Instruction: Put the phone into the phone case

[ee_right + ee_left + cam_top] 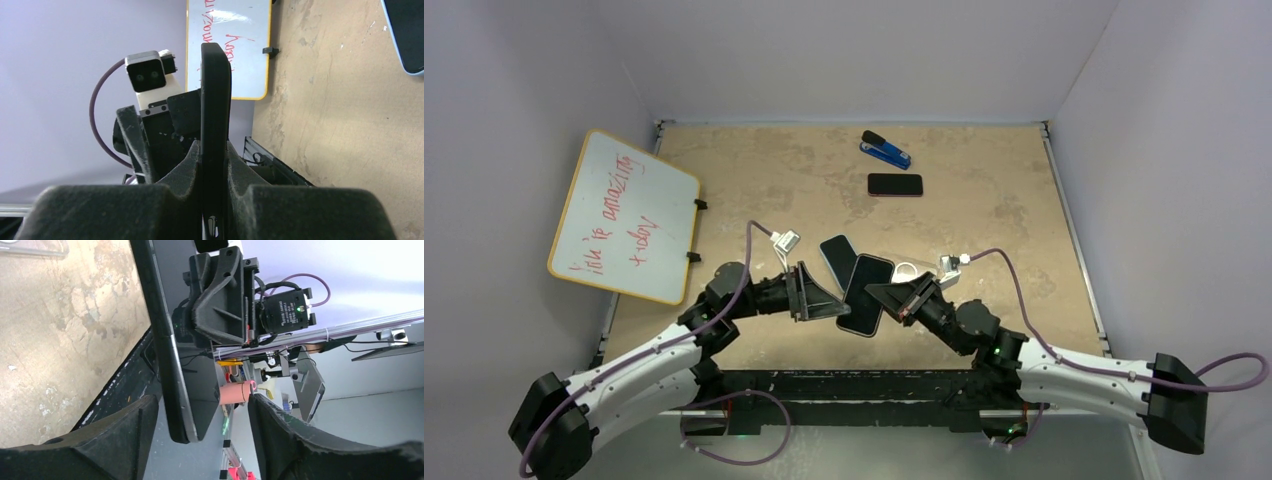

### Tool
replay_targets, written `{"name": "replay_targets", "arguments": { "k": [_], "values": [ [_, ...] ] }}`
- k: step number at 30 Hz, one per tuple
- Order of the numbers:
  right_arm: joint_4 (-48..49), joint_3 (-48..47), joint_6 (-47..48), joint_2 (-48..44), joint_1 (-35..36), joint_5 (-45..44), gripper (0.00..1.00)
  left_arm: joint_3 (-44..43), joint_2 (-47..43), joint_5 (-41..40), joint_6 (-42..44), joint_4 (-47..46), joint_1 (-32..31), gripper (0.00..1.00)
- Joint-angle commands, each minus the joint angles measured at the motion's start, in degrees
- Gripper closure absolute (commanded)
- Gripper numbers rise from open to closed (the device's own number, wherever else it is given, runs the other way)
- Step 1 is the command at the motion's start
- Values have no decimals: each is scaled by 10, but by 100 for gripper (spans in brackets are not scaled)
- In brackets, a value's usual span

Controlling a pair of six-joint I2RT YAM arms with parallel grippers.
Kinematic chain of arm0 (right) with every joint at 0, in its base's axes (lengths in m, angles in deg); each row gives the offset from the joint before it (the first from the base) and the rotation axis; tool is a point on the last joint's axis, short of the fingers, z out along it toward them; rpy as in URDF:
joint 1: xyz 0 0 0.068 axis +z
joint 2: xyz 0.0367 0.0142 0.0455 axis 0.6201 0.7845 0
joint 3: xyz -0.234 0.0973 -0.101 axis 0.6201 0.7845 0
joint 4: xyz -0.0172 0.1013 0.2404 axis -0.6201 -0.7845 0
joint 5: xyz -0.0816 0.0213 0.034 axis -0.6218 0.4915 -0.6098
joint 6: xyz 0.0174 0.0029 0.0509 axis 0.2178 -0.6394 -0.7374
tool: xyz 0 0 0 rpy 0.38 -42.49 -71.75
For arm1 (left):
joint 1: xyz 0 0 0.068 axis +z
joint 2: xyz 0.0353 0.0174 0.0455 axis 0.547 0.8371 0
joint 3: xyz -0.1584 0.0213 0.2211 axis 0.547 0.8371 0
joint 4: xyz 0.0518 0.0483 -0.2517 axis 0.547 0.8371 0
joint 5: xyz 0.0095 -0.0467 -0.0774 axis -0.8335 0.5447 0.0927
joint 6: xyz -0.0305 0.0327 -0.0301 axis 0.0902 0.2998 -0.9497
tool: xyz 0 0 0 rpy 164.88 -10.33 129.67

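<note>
A black phone [865, 295] hangs above the table's near middle, tilted, between my two grippers. My right gripper [890, 297] is shut on it; in the right wrist view the phone's matte black edge [215, 100] stands pinched between the pads [189, 165]. My left gripper [200, 402] is open around the phone's other end [186, 390], with a gap on both sides. That end shows a silver rim against a thick black shell, perhaps the phone case; I cannot tell how far the phone sits in it. A clear case-like piece [910, 270] lies just behind.
A dark phone with a light blue rim [835, 258] lies behind the held one. Another black phone [894, 184] and a blue stapler [885, 150] sit at the back. A whiteboard [622, 216] leans at the left edge.
</note>
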Motion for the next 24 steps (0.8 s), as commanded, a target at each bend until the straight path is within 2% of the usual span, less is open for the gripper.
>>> {"name": "replay_targets", "arguments": {
  "k": [1, 6, 11, 12, 16, 19, 20, 21, 23, 24],
  "values": [
    [76, -6, -36, -2, 0, -25, 100, 16, 17, 6, -11, -56, -2, 36],
    [104, 12, -49, 5, 0, -25, 100, 45, 36, 5, -39, -105, -1, 57],
    [89, 14, -47, 7, 0, -18, 99, 38, 43, -1, -41, -107, -2, 93],
    [86, 14, -42, 6, 0, -14, 93, 36, 44, -3, -41, -106, -2, 100],
    [49, 7, -31, -1, 0, 6, 55, 32, 40, -18, -53, -104, -2, 100],
    [34, 7, -26, 2, 0, 25, 43, 33, 30, -34, -60, -101, -1, 100],
    [31, 7, -23, 5, 0, 30, 43, 33, 27, -39, -62, -101, -1, 100],
    [23, 6, -26, 10, 0, 35, 47, 33, 27, -42, -63, -101, -1, 100],
    [4, 3, -35, 18, 0, 46, 65, 31, 27, -41, -60, -101, -2, 100],
    [-1, 2, -30, 20, 0, 49, 74, 28, 27, -35, -55, -98, -1, 94]
  ]
}}
